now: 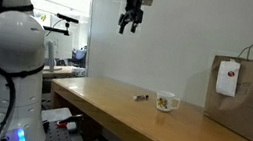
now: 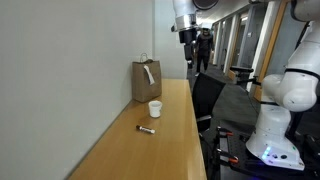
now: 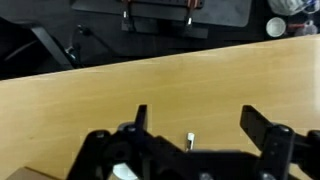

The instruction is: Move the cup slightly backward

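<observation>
The cup (image 1: 166, 103) is a small white mug with a handle. It stands on the wooden table (image 1: 111, 107) in both exterior views (image 2: 155, 108). My gripper (image 1: 129, 22) hangs high above the table, well away from the cup, and it also shows in an exterior view (image 2: 187, 42). In the wrist view its fingers (image 3: 197, 118) are spread wide with nothing between them. A white patch (image 3: 122, 172) at the bottom of the wrist view may be the cup, mostly hidden behind the gripper body.
A small white marker with a dark cap lies beside the cup and shows in the wrist view (image 3: 190, 141). A large brown paper bag (image 1: 249, 94) stands against the wall past the cup (image 2: 146, 80). The white wall runs along the table's far side.
</observation>
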`<act>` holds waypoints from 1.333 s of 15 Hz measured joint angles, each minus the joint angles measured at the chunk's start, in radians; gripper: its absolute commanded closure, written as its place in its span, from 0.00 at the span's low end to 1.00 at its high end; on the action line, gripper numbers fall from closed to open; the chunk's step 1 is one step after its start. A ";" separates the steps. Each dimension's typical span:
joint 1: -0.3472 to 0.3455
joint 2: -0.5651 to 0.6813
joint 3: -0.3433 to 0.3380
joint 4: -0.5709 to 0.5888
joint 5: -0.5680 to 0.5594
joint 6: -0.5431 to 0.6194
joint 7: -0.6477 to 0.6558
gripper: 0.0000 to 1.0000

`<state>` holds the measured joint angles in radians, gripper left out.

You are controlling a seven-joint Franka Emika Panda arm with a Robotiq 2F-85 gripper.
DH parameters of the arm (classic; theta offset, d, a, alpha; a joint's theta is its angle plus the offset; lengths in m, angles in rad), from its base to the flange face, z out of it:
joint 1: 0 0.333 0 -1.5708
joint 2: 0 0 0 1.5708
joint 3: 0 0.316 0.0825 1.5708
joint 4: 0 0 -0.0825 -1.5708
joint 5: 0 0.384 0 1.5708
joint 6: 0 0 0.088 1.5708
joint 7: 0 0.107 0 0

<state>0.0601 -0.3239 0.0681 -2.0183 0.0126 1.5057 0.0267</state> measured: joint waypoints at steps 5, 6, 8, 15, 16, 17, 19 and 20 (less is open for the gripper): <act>-0.015 0.069 -0.030 -0.048 -0.026 0.264 -0.035 0.00; -0.021 0.096 -0.041 -0.062 -0.027 0.328 -0.045 0.00; -0.032 0.161 -0.061 -0.089 -0.027 0.449 -0.071 0.00; -0.045 0.416 -0.073 -0.089 -0.025 0.750 -0.078 0.00; -0.044 0.447 -0.072 -0.081 -0.025 0.772 -0.077 0.00; -0.044 0.474 -0.071 -0.068 -0.025 0.781 -0.075 0.00; -0.044 0.522 -0.071 -0.036 -0.025 0.783 -0.069 0.00; -0.045 0.542 -0.072 -0.020 -0.027 0.783 -0.066 0.00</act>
<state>0.0153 0.2177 -0.0036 -2.0383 -0.0147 2.2889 -0.0389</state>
